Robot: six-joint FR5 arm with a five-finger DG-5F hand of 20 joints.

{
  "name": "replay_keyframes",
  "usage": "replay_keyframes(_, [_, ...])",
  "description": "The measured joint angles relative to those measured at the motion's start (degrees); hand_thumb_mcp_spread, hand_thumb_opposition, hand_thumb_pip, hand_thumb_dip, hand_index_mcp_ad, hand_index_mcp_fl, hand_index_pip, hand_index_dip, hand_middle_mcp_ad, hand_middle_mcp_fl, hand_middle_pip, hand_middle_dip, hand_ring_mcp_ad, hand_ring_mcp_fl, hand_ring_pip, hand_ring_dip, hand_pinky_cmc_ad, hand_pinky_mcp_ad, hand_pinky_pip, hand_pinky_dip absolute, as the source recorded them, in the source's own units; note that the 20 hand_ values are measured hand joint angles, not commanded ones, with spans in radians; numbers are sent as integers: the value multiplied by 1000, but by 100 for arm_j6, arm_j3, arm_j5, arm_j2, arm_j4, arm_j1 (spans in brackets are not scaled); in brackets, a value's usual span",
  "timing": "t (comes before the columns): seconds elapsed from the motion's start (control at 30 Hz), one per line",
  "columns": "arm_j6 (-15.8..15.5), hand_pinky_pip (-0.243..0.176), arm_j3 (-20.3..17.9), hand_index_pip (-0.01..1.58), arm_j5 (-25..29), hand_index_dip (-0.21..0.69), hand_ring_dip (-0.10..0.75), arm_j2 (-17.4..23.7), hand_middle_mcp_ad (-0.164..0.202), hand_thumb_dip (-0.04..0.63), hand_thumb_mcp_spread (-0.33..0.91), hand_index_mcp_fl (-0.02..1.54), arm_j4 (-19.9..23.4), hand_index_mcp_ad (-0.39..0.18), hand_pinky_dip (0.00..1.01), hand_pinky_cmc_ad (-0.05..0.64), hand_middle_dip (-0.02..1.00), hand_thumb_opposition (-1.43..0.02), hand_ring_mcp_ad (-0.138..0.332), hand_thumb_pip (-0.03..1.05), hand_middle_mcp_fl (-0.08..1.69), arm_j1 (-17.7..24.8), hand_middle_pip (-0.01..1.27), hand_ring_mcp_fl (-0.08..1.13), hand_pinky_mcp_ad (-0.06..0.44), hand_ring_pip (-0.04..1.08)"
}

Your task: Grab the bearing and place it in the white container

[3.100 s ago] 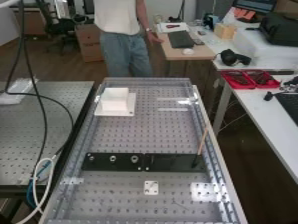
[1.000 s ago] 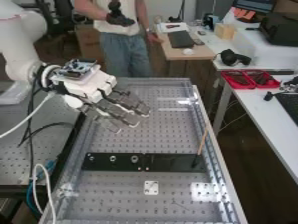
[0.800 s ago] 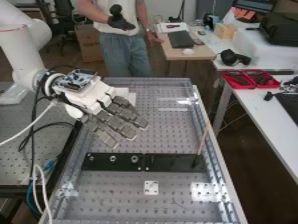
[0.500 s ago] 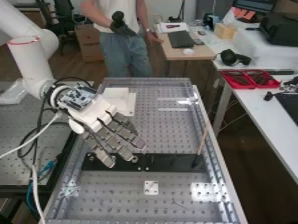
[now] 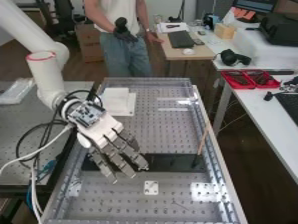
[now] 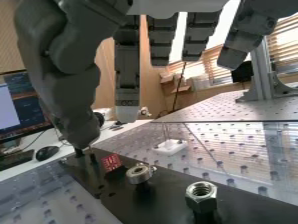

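The hand [image 5: 114, 152] is over the left part of the black plate [image 5: 174, 162], its fingers loosely extended and holding nothing. Behind it, at the far left of the bench, stands the white container [image 5: 117, 99] on a flat white base. In the wrist view the hand [image 6: 128, 75] hangs open above the black plate [image 6: 163, 197], its thumb low over one end. A round metal bearing [image 6: 139, 173] sits raised on that plate, apart from the fingertips. Beside the bearing stands a metal hex nut [image 6: 201, 195].
A thin brown stick [image 5: 203, 141] rises from the black plate's right end. Nearer than the plate lies a small white square piece [image 5: 151, 188]. Raised rails [image 5: 216, 162] edge the perforated bench. A small red patterned piece [image 6: 112, 162] is near the thumb.
The arm has come in from the upper left, and the hand has moved past the white container toward the near end, down over the black plate. Its fingers have stayed extended.
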Motion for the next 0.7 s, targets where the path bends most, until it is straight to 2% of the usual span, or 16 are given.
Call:
replay_keyframes(0.27, [-106, -86, 77, 1361, 48, 188, 59, -226, 52, 239, 431, 157, 97, -63, 176, 332, 187, -806, 113, 559, 9, -82, 138, 0, 244, 84])
replay_keyframes(0.7, [1, -86, 211, 1389, -113, 188, 59, -371, 51, 239, 431, 87, -71, -63, 176, 332, 188, -806, 113, 559, 10, -232, 136, 0, 244, 84])
